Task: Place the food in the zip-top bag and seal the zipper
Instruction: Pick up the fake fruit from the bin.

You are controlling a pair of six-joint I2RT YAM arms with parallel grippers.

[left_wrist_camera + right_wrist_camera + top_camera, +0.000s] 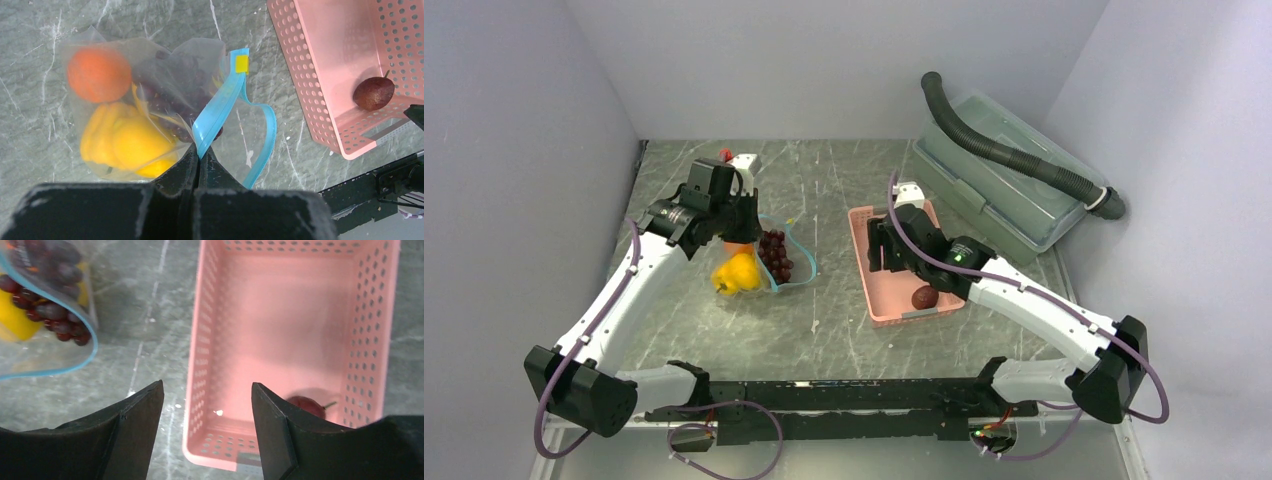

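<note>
Now, my right gripper (207,385) hangs spread above the pink basket (367,340); I should drop squarely over the brown fruit (306,406) in its near corner. Beyond, on the table to the left, my left gripper (200,159) pinches the blue strip (217,110) of the bag (150,65), holding its mouth open.

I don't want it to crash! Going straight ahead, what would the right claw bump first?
Probably the pink basket, at its holed side wall; the open right gripper points straight at it. The dark fruit sits off to one side. Depth is unclear.
</note>
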